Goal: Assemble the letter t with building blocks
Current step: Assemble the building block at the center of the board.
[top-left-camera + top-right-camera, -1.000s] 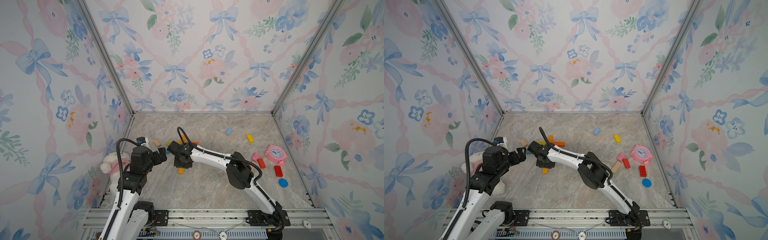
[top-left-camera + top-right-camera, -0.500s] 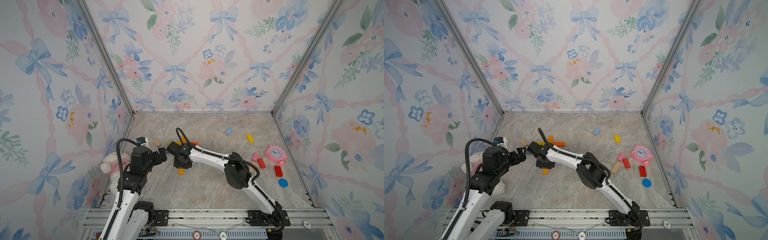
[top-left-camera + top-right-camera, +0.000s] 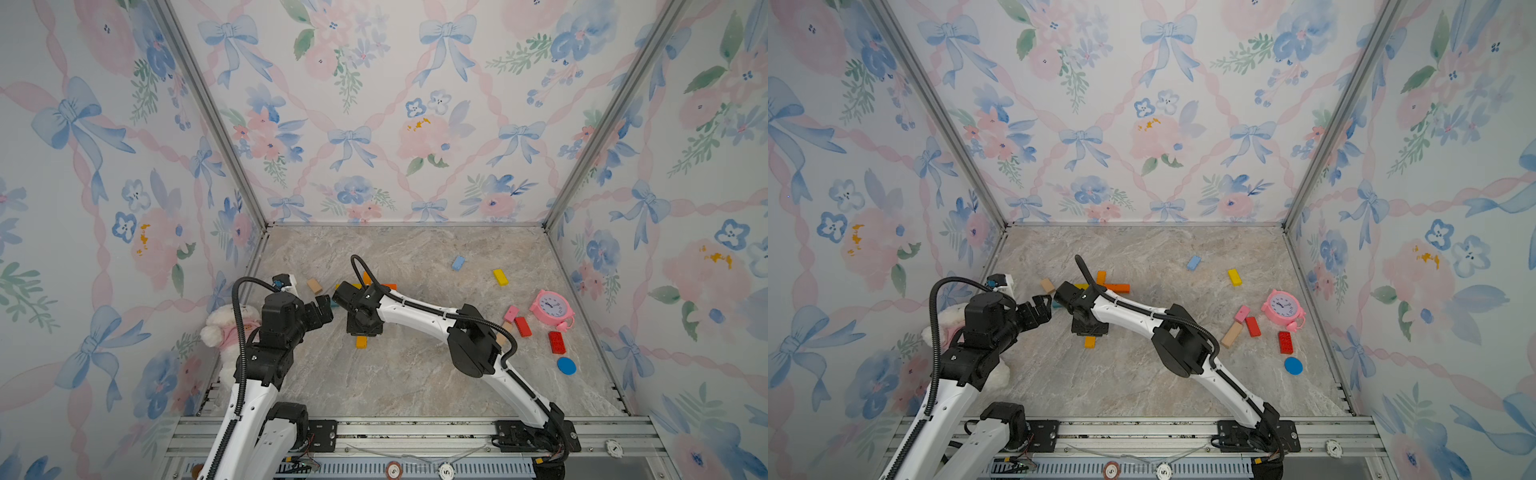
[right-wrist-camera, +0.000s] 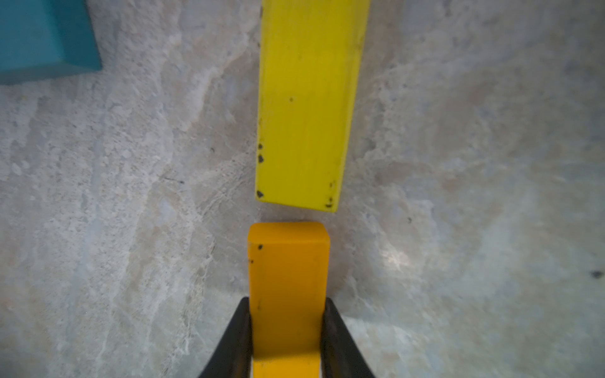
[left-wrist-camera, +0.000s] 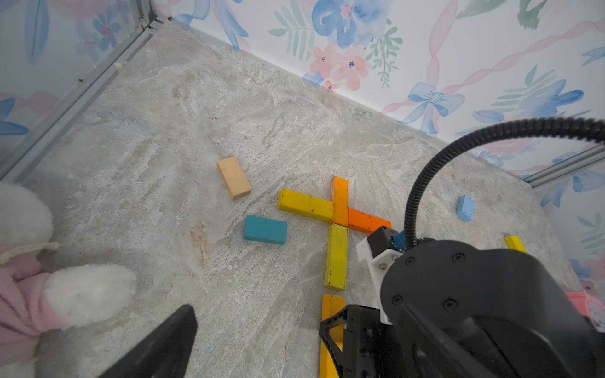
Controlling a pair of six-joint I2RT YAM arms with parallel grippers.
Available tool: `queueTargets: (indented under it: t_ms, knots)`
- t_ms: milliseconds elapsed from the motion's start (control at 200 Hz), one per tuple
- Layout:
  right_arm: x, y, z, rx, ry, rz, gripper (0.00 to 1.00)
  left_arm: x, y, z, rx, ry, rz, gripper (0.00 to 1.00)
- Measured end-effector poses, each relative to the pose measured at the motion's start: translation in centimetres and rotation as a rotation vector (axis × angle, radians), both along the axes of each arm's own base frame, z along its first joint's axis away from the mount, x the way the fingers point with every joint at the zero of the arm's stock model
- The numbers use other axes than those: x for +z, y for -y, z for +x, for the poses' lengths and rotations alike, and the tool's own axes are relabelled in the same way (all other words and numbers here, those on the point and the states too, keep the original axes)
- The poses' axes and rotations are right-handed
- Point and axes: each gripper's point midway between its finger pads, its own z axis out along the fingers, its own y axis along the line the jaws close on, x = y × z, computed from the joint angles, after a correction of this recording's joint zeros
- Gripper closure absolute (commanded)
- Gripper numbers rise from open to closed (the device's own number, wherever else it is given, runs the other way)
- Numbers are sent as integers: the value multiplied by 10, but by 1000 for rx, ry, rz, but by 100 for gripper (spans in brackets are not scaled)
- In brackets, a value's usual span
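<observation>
A partial t lies on the marble floor: a yellow block (image 5: pixel 306 205) and an orange-red block (image 5: pixel 368 221) form the bar on either side of an orange block (image 5: pixel 339 199). A yellow stem block (image 5: pixel 336 261) lies below them. My right gripper (image 4: pixel 288 311) is shut on an amber block (image 4: pixel 288 261). It lines up with the stem's near end (image 4: pixel 304 131), with a small gap between. In both top views the amber block (image 3: pixel 361 342) (image 3: pixel 1089 341) sticks out below that gripper. My left gripper (image 3: pixel 322 309) hangs open and empty just to the left. A teal block (image 5: pixel 265 229) and a bare wood block (image 5: pixel 234 177) lie nearby.
A white and pink plush toy (image 3: pixel 224 328) sits against the left wall. To the right are a pink alarm clock (image 3: pixel 550 305), a blue disc (image 3: pixel 566 365), red blocks (image 3: pixel 523 326), a pink block (image 3: pixel 511 312), a yellow block (image 3: pixel 500 277) and a light blue block (image 3: pixel 458 262).
The right arm's wrist and elbow have edged slightly left. The amber block's end stays in almost the same spot. The left arm has not moved.
</observation>
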Motion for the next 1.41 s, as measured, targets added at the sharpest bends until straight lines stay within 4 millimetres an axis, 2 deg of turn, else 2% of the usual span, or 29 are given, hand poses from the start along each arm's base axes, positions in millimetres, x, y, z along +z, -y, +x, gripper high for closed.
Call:
queueTargets:
  t_ms: [470,1405]
  knots:
    - [0,0,0,0,-2,-2,80,0,0,0,0,0,0,2]
    - [0,0,3,-2,-4,-1,66,0,-1,0,2,0,-1,2]
